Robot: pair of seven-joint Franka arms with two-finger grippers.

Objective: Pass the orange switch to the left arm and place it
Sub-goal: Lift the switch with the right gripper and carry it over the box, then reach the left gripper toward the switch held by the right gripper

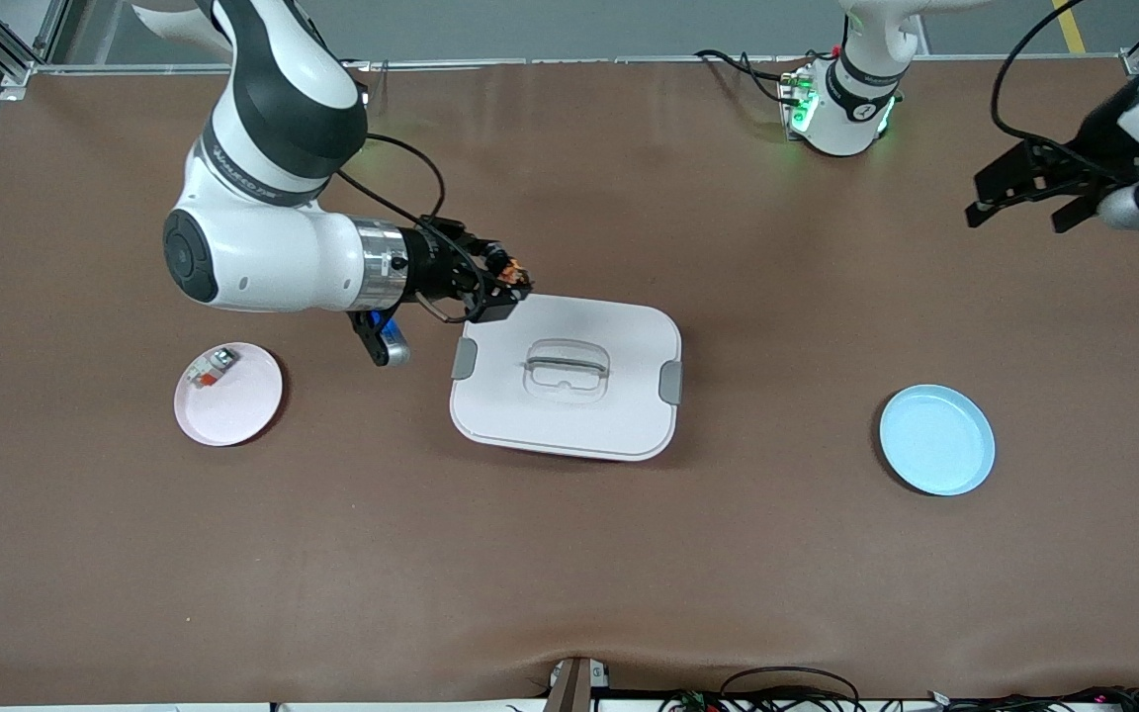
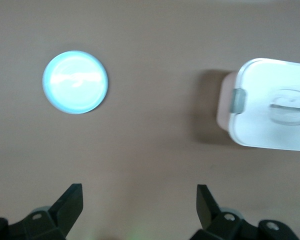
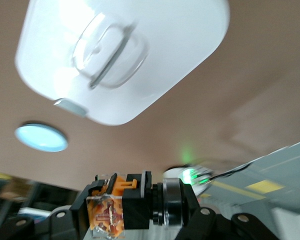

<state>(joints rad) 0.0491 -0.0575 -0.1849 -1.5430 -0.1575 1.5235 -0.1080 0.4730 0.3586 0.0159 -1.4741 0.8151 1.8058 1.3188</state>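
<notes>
We see the right gripper (image 1: 508, 287) pinching the orange switch (image 1: 514, 268), up over the box's (image 1: 569, 415) corner at about 10 o'clock on its lid. Left gripper (image 1: 1019, 210) w/ fingers spread waits over bare table, approx 1 o'clock from the blue plate (image 1: 936, 440). Pink plate (image 1: 233, 410) holds a white-grey piece (image 1: 209, 367).

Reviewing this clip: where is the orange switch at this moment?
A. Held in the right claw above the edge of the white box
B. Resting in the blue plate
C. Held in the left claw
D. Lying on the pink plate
A: the right claw is shut on the orange switch, up by the edge of the box; the left claw hangs open and empty.
</notes>
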